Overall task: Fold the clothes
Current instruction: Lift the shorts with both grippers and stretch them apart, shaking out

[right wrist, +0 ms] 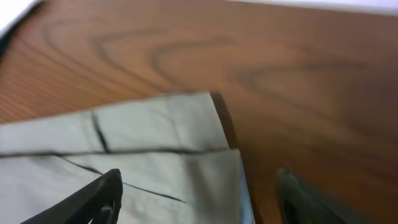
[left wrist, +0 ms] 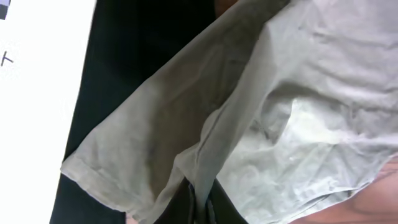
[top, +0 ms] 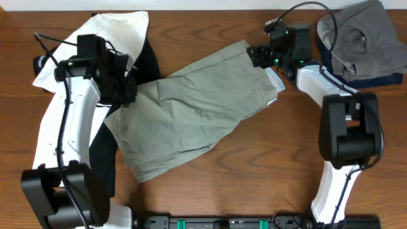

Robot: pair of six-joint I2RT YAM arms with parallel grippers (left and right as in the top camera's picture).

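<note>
- The shorts (top: 191,111) lie mid-table, spread flat on a slant. The waistband end points to the far right and the leg hems to the near left.
- The cloth is olive and creased, with one leg hem reaching toward the table's near edge.
- My left gripper (top: 130,88) sits at the shorts' left edge. In the left wrist view, a raised ridge of olive cloth runs down into the dark fingers (left wrist: 186,208), so I read it as clamped on that fold.
- My right gripper (top: 257,56) is at the waistband corner. In the right wrist view, its fingers (right wrist: 106,194) stand wide apart with the edge of the shorts between them, one over the cloth and the other over bare wood.
- I cannot tell whether those fingertips touch the shorts or hover just above.
- A black garment (top: 149,60) lies under the shorts' left side and runs down beside my left arm.
- A white garment (top: 117,28) is at the far left, partly over the black one.
- A grey garment (top: 365,35) is bunched in the far right corner on top of a navy one (top: 381,79), well apart from the shorts.
- All of it rests on a wooden table (top: 254,178).
</note>
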